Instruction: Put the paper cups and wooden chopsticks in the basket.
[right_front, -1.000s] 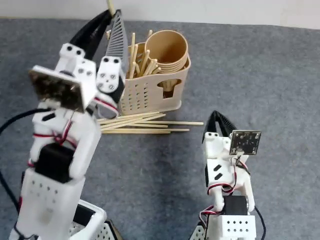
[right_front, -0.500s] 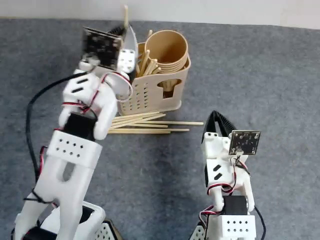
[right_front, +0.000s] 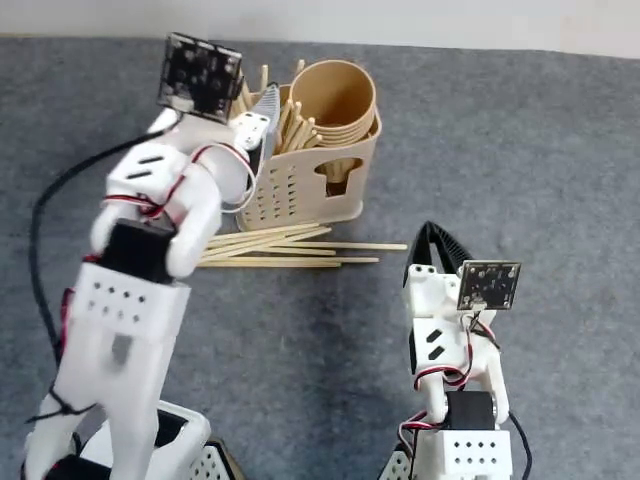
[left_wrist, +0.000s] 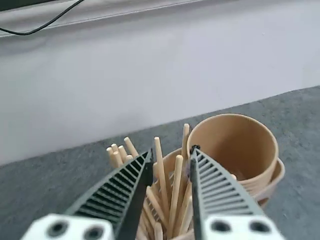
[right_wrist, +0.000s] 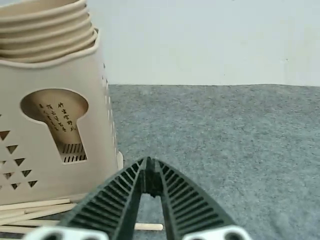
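A beige perforated basket (right_front: 300, 190) stands at the back of the grey mat. It holds a stack of paper cups (right_front: 335, 95) and a bundle of upright wooden chopsticks (right_front: 290, 115). My left gripper (right_front: 262, 105) hovers over the basket's chopstick side. Seen from the left wrist, the left gripper (left_wrist: 171, 152) is open a little, with chopsticks (left_wrist: 175, 190) standing between its jaws and the cups (left_wrist: 232, 145) beside it. Several loose chopsticks (right_front: 290, 250) lie on the mat in front of the basket. My right gripper (right_front: 432, 235) is shut and holds nothing, right of those loose sticks.
In the right wrist view the right gripper (right_wrist: 150, 172) points at open mat (right_wrist: 225, 130) beside the basket (right_wrist: 55, 150), under the cup stack (right_wrist: 45, 25), with loose chopsticks (right_wrist: 30, 207) at its foot. A pale wall (left_wrist: 150, 65) borders the mat's far edge.
The left arm swung right and lowered over the basket with a chopstick. The stick now sits lower among the others, and the jaws stand slightly apart. The right arm stayed still.
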